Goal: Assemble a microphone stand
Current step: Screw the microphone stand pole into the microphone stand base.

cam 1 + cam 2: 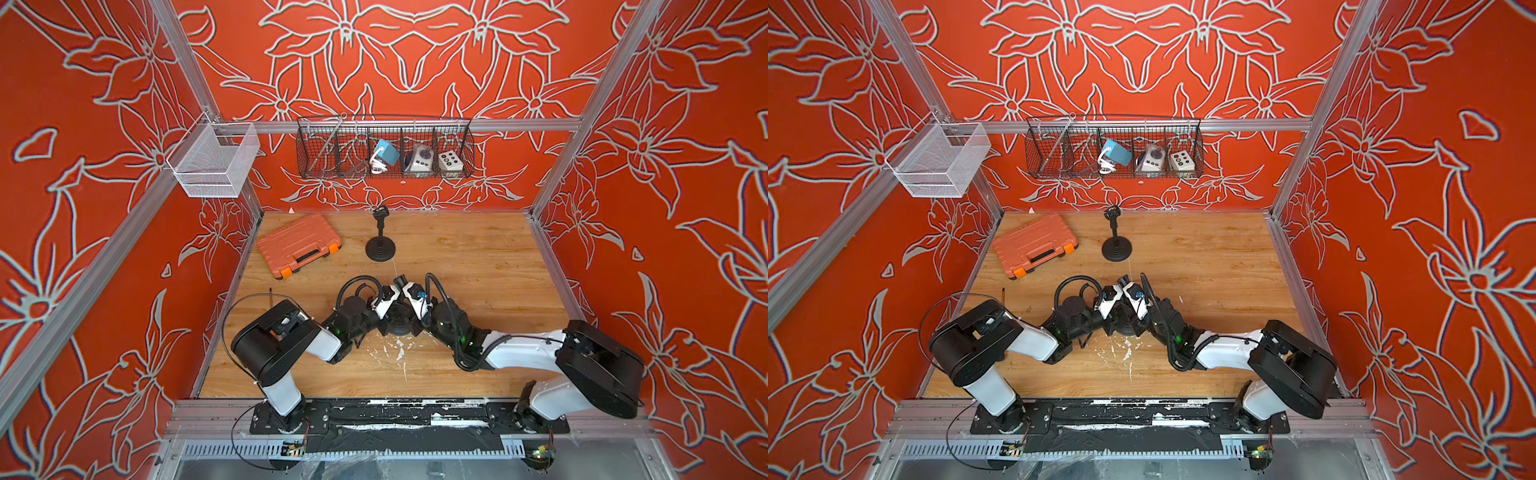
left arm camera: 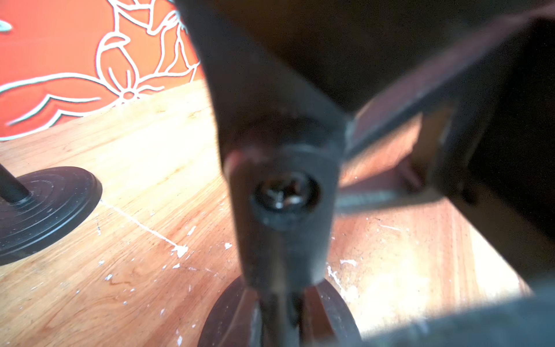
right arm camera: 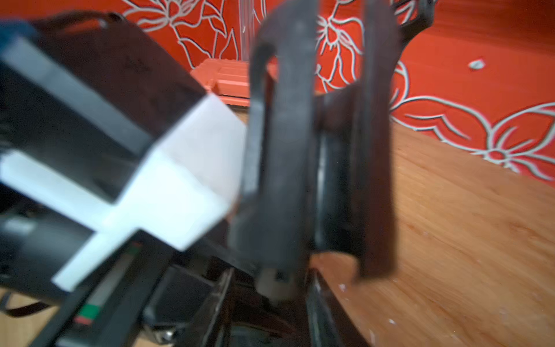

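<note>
**Both my grippers meet over the stand**

My left gripper point(image 1: 394, 289) is clamped tight on the stand's pole, just below the black clip piece point(image 2: 285, 198), above the round base point(image 1: 399, 329) at the middle of the table point(image 1: 478, 257). My right gripper point(image 1: 407, 286) is just beside it. That view is blurred, but its jaws are partly open. A complete stand point(image 1: 380, 245) stands farther back.

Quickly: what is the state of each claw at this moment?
Left claw: closed, seemingly on the black stand pole.
Right claw: partly open; its wrist view is blurred.
</note>
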`<move>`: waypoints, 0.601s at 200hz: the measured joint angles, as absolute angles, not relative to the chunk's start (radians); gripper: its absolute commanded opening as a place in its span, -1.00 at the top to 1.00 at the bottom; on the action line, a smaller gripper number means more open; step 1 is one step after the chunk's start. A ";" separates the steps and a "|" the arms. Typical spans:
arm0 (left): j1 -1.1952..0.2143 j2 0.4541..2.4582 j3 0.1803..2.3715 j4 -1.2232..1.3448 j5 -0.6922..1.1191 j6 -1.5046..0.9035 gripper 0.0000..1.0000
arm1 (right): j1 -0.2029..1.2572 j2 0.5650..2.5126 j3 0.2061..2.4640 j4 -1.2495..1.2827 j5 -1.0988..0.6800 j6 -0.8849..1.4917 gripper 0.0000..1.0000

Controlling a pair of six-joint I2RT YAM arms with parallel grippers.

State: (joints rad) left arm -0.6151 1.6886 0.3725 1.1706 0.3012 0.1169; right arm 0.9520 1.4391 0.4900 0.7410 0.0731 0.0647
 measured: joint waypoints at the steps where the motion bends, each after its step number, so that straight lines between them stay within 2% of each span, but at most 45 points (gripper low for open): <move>1: -0.615 1.689 0.372 1.171 0.301 0.117 1.00 | 0.951 1.437 0.490 0.737 0.069 0.064 0.08; 50: -0.629 1.714 0.344 1.252 0.296 0.147 1.00 | 0.809 1.314 0.448 0.593 -0.165 -0.012 0.04; 72: -0.636 1.724 0.340 1.275 0.290 0.162 1.00 | 0.736 1.273 0.450 0.542 -0.291 -0.060 -0.05; 120: -0.638 1.753 0.338 1.322 0.289 0.163 1.00 | 0.674 1.288 0.518 0.450 -0.498 -0.174 -0.17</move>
State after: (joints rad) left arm -0.6384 1.7531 0.3382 1.3216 0.2893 0.1631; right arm 0.6739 1.2881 0.5179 0.4500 -0.4976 -0.1738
